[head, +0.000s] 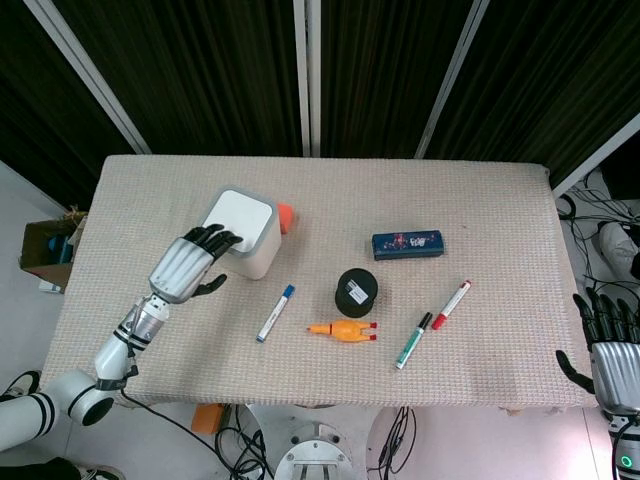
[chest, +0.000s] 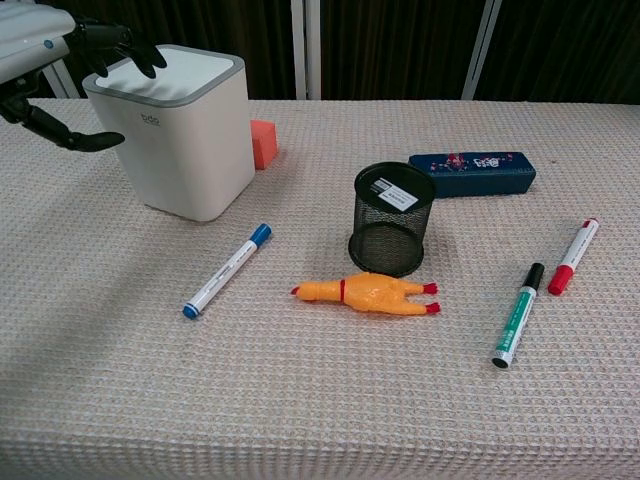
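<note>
Before dark curtains (head: 200, 70), a beige woven tablecloth (head: 500, 220) covers the table.

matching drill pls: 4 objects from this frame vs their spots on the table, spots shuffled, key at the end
Things:
1. white bin
2. rubber chicken
3. red marker
4. blue pencil case

Places:
A. lying just in front of the black mesh cup
B. under the fingers of the left hand
C. behind the mesh cup, toward the table's right side
D. beside the green marker, toward the right hand

Pairs: 1-B, 2-A, 3-D, 4-C
</note>
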